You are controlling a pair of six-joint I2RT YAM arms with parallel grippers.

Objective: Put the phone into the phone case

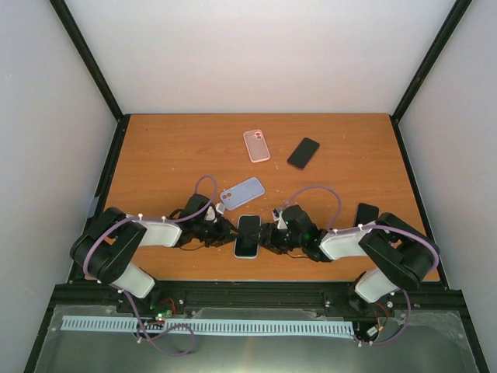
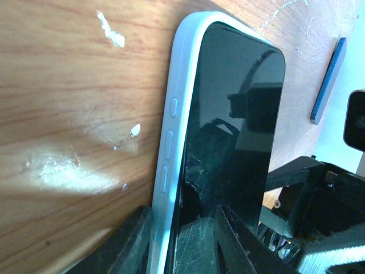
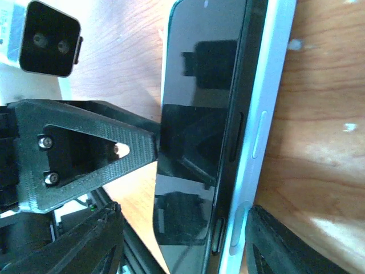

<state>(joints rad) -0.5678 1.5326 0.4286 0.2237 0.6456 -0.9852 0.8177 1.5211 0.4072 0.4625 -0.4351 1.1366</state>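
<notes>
Phone [image 1: 247,233] lies screen up at the near middle of the table [image 1: 171,155], inside the pale phone case [image 2: 177,85], with an arm on each side. In the right wrist view the phone's black side edge stands a little above the case's white rim along that long side, so it does not look fully seated there.

The left pincer [image 1: 227,233] straddles the case's other long edge. One of its fingers [image 2: 131,245] is outside the rim and the other lies over the glass, its tip touching the screen. Whether it squeezes the edge cannot be told.

The right pincer [image 1: 268,235] stands apart, narrower than the phone. One finger [image 3: 285,240] is against the case's outer side, and the other is over the screen.

Farther back lie a pink case [image 1: 256,145], a black phone [image 1: 303,153] and a lilac case [image 1: 242,193]. Another dark phone [image 1: 365,213] lies by the right arm.
</notes>
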